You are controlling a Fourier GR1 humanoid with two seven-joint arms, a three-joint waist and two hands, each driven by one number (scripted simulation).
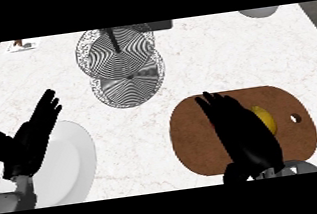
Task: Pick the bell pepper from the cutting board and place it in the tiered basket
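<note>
A yellow bell pepper (266, 118) lies on the round brown cutting board (199, 139) at the right, mostly hidden behind my right hand (241, 131). That hand reaches over the board with straight fingers, its palm beside the pepper on the left; no finger curls round it. The tiered wire basket (120, 63) stands at the back centre, its two round tiers seen from above. My left hand (25, 141) rests open at the left, fingers up, above a white plate.
A white plate (72, 163) lies at the front left under the left hand. A grey round object (259, 12) sits at the back right edge. A small item (22, 45) lies at the back left corner. The counter is white marble.
</note>
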